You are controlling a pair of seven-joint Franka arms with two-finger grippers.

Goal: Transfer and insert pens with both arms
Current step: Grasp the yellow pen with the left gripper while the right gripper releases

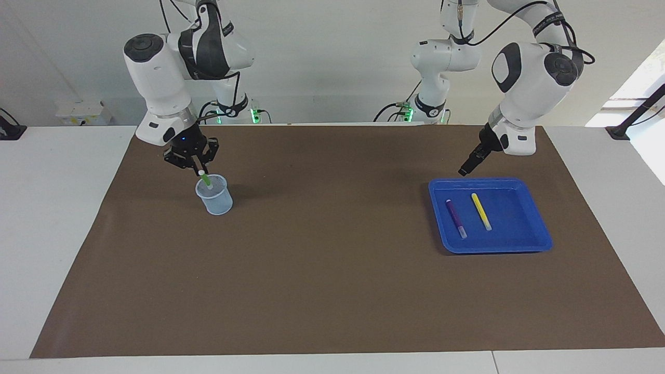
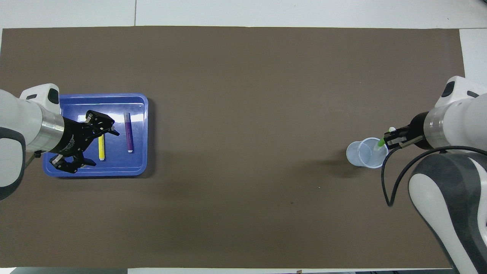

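Green pen (image 1: 206, 180) hangs tilted from our right gripper (image 1: 199, 172), fingers clamped on its top and lower end already inside the cup (image 1: 214, 195). Our left gripper (image 2: 88, 144) hovers with fingers spread over the blue tray (image 1: 524, 245), where the yellow pen (image 1: 481, 211) and purple pen (image 1: 456, 218) lie. Released at this slant, the green pen could tip the light cup.

facing view: high, across the table (image 1: 332, 363), looking toward both arm bases, wide
overhead view: high above the robots' end, looking steeply down and forward
shared: whole brown mat (image 2: 243, 76), blue tray (image 1: 540, 241), cup (image 2: 355, 156)
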